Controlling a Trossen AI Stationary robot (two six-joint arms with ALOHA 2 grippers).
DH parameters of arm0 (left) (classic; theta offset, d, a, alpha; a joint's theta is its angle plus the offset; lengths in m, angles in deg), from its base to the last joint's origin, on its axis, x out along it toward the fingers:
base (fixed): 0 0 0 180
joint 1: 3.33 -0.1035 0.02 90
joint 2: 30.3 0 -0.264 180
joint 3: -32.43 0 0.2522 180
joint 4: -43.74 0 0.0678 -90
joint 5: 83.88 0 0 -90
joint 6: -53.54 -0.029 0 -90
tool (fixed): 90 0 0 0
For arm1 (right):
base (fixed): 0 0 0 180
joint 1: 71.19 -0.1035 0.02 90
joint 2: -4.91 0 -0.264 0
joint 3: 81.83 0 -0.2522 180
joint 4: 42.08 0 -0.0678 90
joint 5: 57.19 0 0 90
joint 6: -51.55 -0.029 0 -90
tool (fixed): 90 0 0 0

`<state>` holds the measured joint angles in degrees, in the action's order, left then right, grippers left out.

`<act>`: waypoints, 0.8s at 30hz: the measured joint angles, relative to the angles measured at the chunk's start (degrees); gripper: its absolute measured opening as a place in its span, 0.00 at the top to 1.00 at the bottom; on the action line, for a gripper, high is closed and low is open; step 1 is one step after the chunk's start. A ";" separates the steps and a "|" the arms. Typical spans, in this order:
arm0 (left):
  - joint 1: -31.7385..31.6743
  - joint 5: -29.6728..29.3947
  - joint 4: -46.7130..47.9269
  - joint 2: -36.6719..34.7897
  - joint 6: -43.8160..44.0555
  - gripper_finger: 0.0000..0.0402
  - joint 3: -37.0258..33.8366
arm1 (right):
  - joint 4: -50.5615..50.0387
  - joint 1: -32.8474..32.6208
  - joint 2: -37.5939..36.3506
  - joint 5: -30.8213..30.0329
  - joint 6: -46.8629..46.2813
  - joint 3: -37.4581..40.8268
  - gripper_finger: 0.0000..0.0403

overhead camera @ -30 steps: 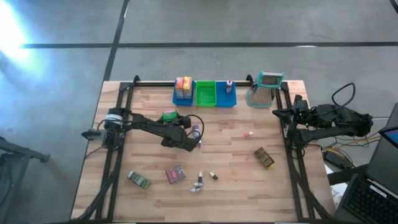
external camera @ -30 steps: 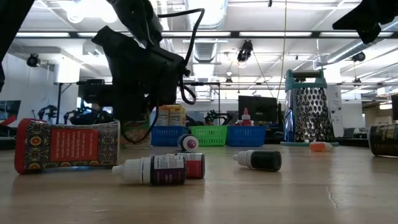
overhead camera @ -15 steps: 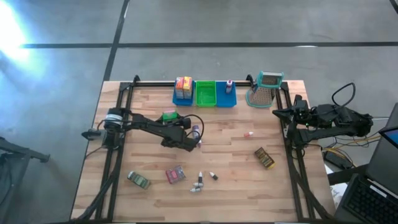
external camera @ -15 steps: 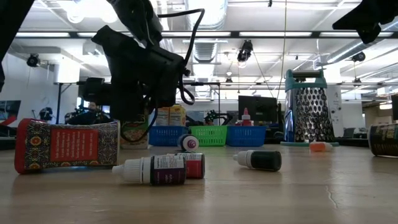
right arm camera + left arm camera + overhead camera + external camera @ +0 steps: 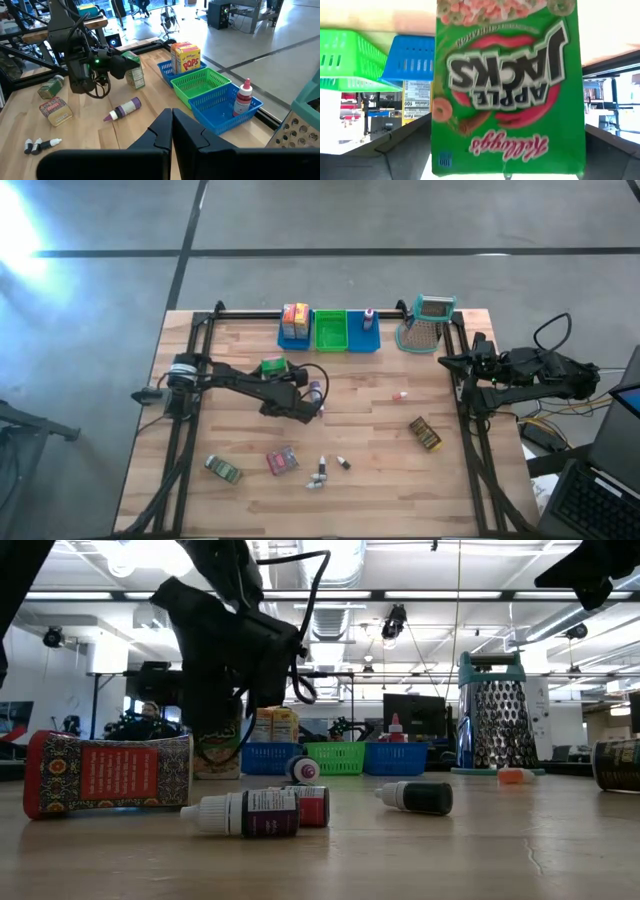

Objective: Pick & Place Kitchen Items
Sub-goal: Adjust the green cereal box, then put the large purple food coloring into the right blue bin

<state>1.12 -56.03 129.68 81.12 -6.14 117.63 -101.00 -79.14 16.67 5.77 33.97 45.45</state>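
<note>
Two arms share the counter, the left one at work. In the high view it reaches from the left edge toward the middle, forearm low and nearly level, its left gripper open in front of a green cereal box. The left wrist view fills with that Apple Jacks box, standing upright on its long axis with the printing upside down to that camera, the green and blue bins beyond it. Just right of the box a purple bottle lies on its side, long axis running toward the rear. Near the front edge lie a green packet, a pink-red packet and three small bottles, all flat. Along the rear edge sit the blue bin with a yellow-red box, a green bin and a second blue bin with a white bottle standing in it. Farther right stands the grater; a brown packet lies diagonally. The right gripper waits at the right edge, fingers pressed together.
</note>
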 joint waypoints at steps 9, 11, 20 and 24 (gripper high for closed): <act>0.00 -0.07 3.69 -0.03 0.65 0.00 2.25 | 0.00 -0.01 -0.01 0.00 0.00 0.00 0.98; 0.00 -0.54 5.18 -0.03 1.49 0.00 2.62 | 0.00 0.00 -0.01 0.00 0.00 -0.01 0.98; 0.02 -1.65 14.11 -0.07 5.57 0.01 5.53 | 0.00 -0.01 -0.02 0.00 0.00 0.00 0.98; 0.02 -4.71 17.98 -0.18 9.65 0.01 8.13 | 0.01 -0.01 0.00 0.00 0.00 0.00 0.98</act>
<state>1.14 -60.73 147.66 80.94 3.51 125.76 -100.99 -79.15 16.67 5.77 33.97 45.45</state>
